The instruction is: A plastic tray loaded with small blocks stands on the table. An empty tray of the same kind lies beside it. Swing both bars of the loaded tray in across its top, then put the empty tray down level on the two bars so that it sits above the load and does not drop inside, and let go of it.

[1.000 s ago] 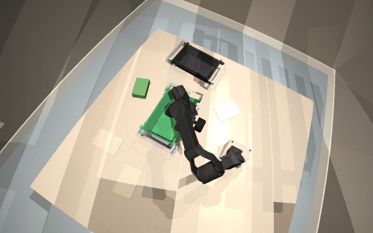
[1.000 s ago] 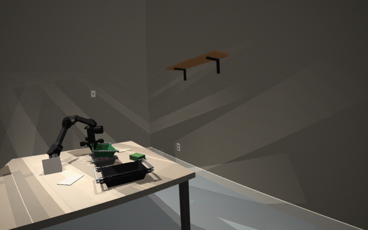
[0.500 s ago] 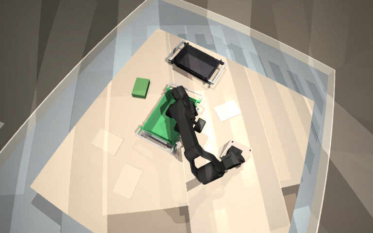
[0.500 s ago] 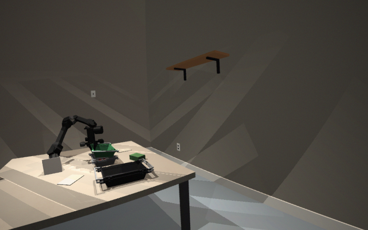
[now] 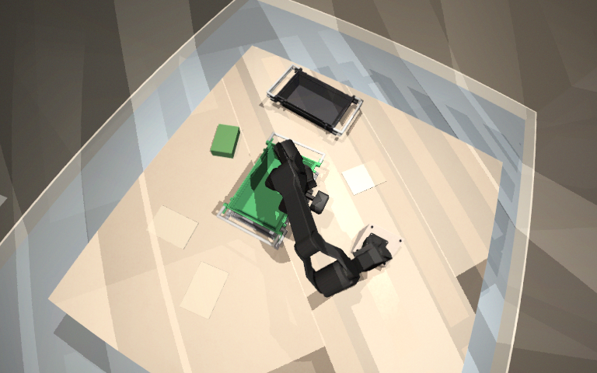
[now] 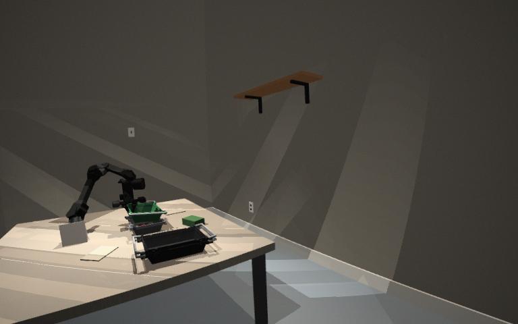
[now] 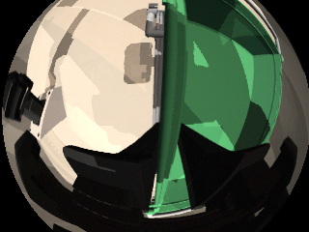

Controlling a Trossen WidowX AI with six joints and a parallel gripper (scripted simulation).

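Green tray was over its load, one long wall in my jaws

Dark walls (image 6: 343, 125) surrounded my remote workspace, with a wooden shelf (image 6: 276, 86) on brackets and a pale blue floor (image 5: 273, 26) (image 6: 214, 302) below. Angular bands of light and shadow crossed the room and the tan counter (image 5: 131, 272) (image 6: 76, 281) (image 7: 101, 106).

My black arm (image 5: 303, 220) (image 6: 87, 191) (image 7: 21, 99) arched over and pointed down at the far end. A black tray (image 5: 303, 116) (image 6: 175, 252) stood apart from the work, its silver handles swung outward; I judged it a spare.

The empty green tray (image 5: 261, 171) (image 6: 147, 217) (image 7: 174, 97) sat directly above the grey loaded tray (image 5: 250, 224) (image 6: 148, 229) (image 7: 156, 87), looking nearly level. My jaws were narrow, closed on one long wall of the green tray, one finger (image 7: 116, 169) outside and one within. That hold probably let me lower it upright without reaching into the load. I could not tell whether it fully bore on both bars; letting go too soon might have tipped it inside.

A solid green block (image 5: 225, 140) (image 6: 193, 220) lay nearby, and thin pale sheets (image 5: 173, 226) (image 6: 100, 252) lay flat elsewhere. Smallest were red specks (image 6: 143, 224) beneath the green tray, presumably the blocks.
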